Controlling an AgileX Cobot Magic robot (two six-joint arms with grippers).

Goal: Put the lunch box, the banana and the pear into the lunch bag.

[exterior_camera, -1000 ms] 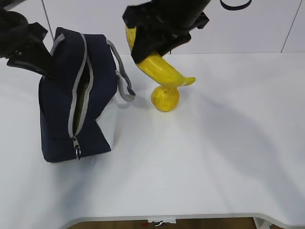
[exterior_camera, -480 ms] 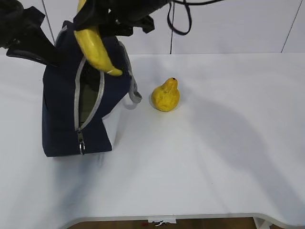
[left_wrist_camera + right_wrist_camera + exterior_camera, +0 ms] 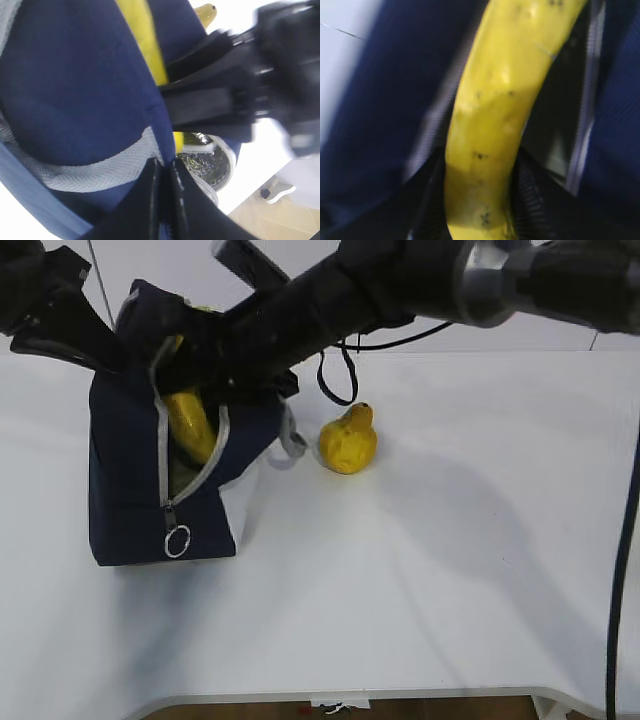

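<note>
Where banana hung above lunch bag, right gripper, clamped on it, now lowers it inside.

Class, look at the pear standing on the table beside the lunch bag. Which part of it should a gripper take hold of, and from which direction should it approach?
Grip the pear around its wide lower body, coming down from above with a finger on either side. It stands upright, stem up; the neck is narrow and tapered and would likely slip. The lunch bag and its grey handle lie close on its left, so the near and far sides probably offer the most room.
</note>
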